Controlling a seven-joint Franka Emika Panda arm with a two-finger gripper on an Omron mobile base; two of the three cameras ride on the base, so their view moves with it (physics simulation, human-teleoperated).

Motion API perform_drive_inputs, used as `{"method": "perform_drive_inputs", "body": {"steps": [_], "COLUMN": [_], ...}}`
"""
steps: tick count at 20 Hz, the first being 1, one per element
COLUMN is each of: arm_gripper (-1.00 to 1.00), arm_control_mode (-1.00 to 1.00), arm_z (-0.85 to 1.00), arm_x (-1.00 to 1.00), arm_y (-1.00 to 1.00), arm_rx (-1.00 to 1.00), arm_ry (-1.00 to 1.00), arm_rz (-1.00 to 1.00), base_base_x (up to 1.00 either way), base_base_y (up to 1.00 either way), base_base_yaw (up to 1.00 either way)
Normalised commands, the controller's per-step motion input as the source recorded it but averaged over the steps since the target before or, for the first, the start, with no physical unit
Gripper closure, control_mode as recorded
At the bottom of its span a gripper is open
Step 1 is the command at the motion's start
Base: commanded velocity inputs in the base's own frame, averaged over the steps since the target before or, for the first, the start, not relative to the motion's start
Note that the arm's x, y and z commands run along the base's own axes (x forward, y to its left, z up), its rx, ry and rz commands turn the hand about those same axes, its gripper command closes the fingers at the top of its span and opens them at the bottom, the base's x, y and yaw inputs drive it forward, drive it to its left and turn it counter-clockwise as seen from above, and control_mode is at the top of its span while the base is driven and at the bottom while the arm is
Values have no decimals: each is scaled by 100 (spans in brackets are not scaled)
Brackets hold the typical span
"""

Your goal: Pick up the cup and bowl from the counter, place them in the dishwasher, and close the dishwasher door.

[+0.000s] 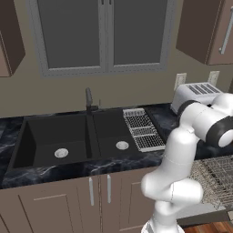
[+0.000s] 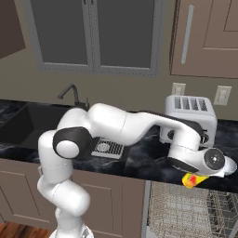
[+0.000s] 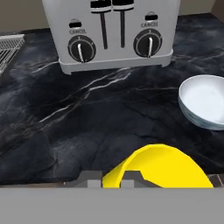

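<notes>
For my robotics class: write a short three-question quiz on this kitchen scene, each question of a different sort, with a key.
1. True or false: the yellow cup is standing on the counter untouched.
2. Multiple choice: what stands directly behind the bare stretch of counter in the hand view? A) the toaster B) a kettle C) a microwave
3. Fill in: the white bowl rests on the ____.

Key
1. False: the gripper is shut on the yellow cup, above the dishwasher rack.
2. A
3. counter
</notes>
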Motion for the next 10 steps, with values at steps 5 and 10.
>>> {"method": "perform_drive_inputs", "body": {"steps": [5, 10], "arm_gripper": [100, 100], "arm_control_mode": [-100, -100], "arm_z": [-1, -10], "arm_x": [-26, -15], "arm_y": [4, 9], "arm_rx": [8, 2], "arm_ry": [0, 0], "arm_rz": [0, 0], "base_base_x": [0, 0], "base_base_y": [0, 0], "base_base_yaw": [0, 0]}}
